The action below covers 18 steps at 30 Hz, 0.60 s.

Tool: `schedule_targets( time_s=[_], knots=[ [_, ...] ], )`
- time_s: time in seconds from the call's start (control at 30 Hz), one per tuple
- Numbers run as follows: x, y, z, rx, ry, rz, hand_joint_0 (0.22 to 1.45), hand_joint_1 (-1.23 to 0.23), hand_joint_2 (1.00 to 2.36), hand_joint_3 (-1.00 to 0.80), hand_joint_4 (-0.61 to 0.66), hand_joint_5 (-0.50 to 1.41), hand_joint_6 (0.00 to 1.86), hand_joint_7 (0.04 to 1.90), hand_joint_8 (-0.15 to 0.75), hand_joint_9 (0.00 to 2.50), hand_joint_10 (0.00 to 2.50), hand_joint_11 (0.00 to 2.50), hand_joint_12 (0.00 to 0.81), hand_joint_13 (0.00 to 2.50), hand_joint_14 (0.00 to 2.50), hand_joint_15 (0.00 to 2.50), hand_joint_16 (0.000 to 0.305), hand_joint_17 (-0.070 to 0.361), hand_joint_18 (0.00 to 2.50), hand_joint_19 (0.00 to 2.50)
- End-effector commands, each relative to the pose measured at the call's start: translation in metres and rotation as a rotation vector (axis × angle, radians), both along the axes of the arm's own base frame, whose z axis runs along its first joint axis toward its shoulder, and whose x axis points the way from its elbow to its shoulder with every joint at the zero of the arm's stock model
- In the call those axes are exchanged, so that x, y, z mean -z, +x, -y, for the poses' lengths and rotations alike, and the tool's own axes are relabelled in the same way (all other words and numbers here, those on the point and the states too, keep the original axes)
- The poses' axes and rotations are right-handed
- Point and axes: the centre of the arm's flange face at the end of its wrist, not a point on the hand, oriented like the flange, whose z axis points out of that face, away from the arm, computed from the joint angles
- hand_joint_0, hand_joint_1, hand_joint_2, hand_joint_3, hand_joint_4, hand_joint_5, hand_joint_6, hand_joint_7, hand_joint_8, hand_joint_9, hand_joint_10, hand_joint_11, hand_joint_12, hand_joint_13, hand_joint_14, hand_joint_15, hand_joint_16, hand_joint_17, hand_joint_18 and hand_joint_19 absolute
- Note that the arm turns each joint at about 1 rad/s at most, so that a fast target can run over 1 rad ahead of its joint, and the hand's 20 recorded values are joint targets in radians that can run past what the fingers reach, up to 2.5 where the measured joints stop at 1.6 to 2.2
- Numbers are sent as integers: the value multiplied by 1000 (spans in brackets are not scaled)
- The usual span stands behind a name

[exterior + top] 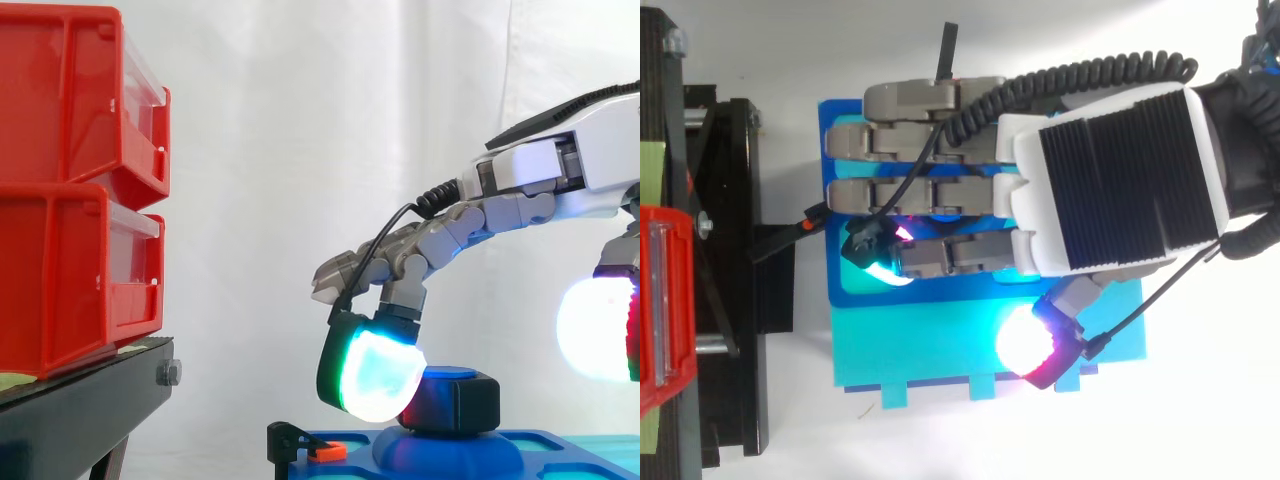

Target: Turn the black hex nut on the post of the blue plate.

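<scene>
Black hex nut (462,402): robot hand (560,165) loosely open, a fingertip pad (378,375) near its side.

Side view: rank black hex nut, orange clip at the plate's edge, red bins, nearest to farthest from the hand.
1. black hex nut: below the hand, beside its glowing pad.
2. orange clip: on the blue plate's left edge, lower left.
3. red bins: far left, on the black stand.
</scene>
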Motion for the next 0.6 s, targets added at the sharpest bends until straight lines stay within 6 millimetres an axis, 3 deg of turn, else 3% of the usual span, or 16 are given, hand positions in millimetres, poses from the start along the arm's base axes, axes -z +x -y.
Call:
schedule_targets(
  time_s=[0.0, 0.57],
  knots=[
    [1, -1, 3, -5, -1, -3, 411, -294, 1000, -500, 88, -215, 501, 605, 192, 109, 0, 0, 366, 0, 0, 62, 55, 125, 0, 274],
    [9, -6, 19, -11, -1, 1, 411, -298, 1000, -500, 101, -213, 501, 620, 199, 120, 0, 0, 367, 0, 0, 64, 55, 125, 0, 273]
  ],
)
